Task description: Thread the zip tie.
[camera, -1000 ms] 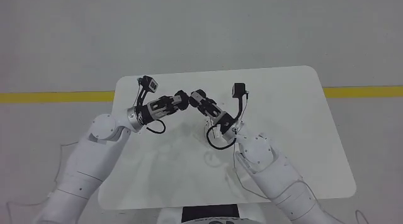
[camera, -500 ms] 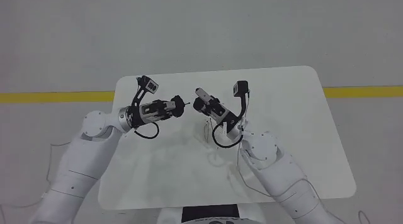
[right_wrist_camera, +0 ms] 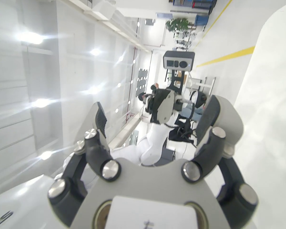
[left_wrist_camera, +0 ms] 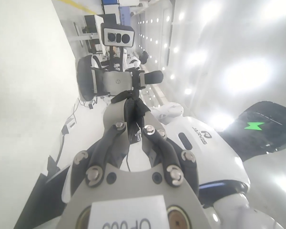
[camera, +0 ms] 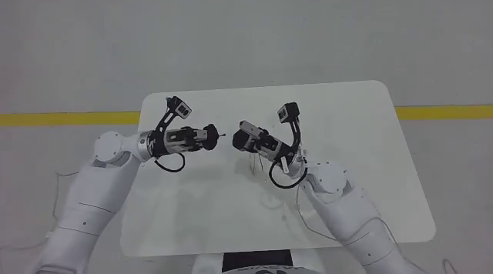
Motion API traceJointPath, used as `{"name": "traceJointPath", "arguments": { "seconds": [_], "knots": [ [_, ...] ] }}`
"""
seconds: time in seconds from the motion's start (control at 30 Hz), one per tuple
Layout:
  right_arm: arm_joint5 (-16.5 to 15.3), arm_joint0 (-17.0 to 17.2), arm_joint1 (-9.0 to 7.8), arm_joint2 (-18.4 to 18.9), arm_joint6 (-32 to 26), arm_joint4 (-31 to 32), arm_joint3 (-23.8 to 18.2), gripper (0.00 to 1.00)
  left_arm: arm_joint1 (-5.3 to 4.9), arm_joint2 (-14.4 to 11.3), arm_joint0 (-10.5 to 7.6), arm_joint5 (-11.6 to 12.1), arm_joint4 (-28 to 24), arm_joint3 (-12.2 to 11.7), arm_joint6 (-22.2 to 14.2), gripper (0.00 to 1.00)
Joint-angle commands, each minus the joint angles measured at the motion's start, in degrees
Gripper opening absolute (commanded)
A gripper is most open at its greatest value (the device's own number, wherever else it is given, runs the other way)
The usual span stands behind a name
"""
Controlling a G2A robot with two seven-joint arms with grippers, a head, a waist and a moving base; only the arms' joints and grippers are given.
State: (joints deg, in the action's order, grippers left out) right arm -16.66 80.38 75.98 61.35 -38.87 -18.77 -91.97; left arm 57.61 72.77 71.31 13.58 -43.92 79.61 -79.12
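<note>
Both sides of my left pincer [left_wrist_camera: 133,110] pinch the black zip tie [left_wrist_camera: 124,96], a short end poking toward my right pincer [right_wrist_camera: 157,110], which hangs spread and empty, apart from it, over the surface [camera: 347,120]. I'd bring the right in level with that end, slowly, so the strap doesn't twist.

Gap btw left claw [camera: 214,133] & right claw [camera: 237,135], zip tie [left_wrist_camera: 131,108] tip in it

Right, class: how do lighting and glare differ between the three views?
Top view: even light, no glare on the table. Left wrist view: ceiling lights flare into wide blotches beyond the left gripper, shut on the zip tie. Right wrist view: the lights throw star-shaped streaks.
</note>
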Motion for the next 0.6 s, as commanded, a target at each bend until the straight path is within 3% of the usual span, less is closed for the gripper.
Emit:
{"name": "traceJointPath", "arguments": {
  "seconds": [0.0,0.13,0.4,0.47,0.57],
  "knots": [
    [0.74,-0.23,-0.27,0.31,-3.93,-0.87,0.22,1.00,-0.42,0.12,0.14,0.02,-0.19,0.14,-0.52,0.00],
    [2.51,-1.46,-0.63,-0.75,-9.47,0.54,0.63,1.00,-1.90,-1.61,1.05,0.13,-0.51,2.78,-0.52,0.00],
    [2.51,-1.46,-0.63,-0.75,-9.47,0.54,0.63,1.00,-1.90,-1.61,1.05,0.13,-0.51,2.78,-0.52,0.00],
    [2.71,-1.29,-0.62,-0.85,-9.24,0.11,0.61,1.00,-1.99,-2.06,0.95,-0.40,2.67,3.17,1.55,0.00],
    [3.96,-1.56,-0.78,-0.89,-12.51,-2.89,1.42,1.00,-2.24,-2.29,0.48,-0.75,3.92,3.26,-0.52,0.00]
  ]
}}
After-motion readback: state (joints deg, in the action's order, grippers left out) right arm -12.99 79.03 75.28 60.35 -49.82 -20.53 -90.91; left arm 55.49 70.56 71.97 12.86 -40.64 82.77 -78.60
